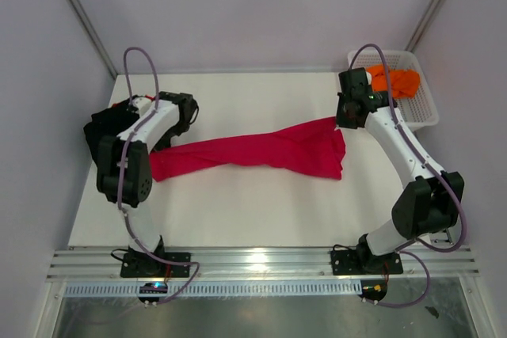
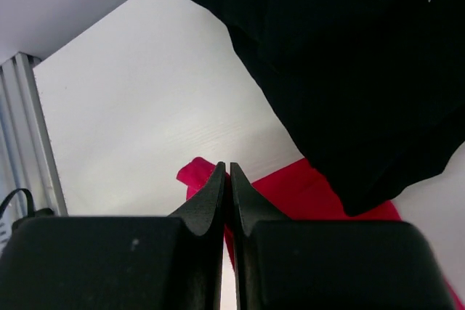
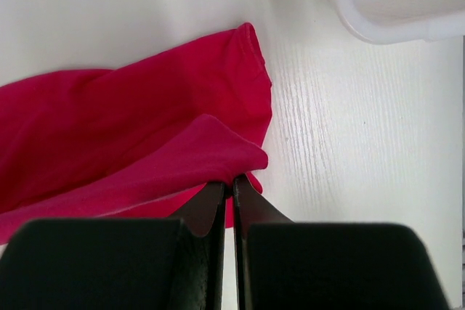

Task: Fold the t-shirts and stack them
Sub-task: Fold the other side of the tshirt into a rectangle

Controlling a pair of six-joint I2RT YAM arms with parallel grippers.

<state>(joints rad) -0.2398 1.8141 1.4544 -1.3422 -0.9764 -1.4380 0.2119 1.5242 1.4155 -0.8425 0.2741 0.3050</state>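
A crimson-red t-shirt [image 1: 261,152] lies stretched in a long twisted band across the white table [image 1: 253,211]. My left gripper [image 1: 169,137] is at its left end. In the left wrist view the jaws [image 2: 226,169] are shut, with crimson cloth [image 2: 305,190] pinched at their tips. My right gripper [image 1: 342,122] is at the shirt's right end, shut on a raised fold of the crimson cloth [image 3: 145,143] at the jaw tips [image 3: 232,181]. A black t-shirt [image 1: 99,128] lies bunched at the left edge under the left arm, and fills the upper right of the left wrist view [image 2: 349,70]. An orange t-shirt [image 1: 396,81] sits in the basket.
A white plastic mesh basket [image 1: 424,104] stands at the back right corner, just behind the right gripper; its rim [image 3: 385,30] shows in the right wrist view. An aluminium rail [image 1: 253,263] runs along the near edge. Grey walls close in the table at the back and sides.
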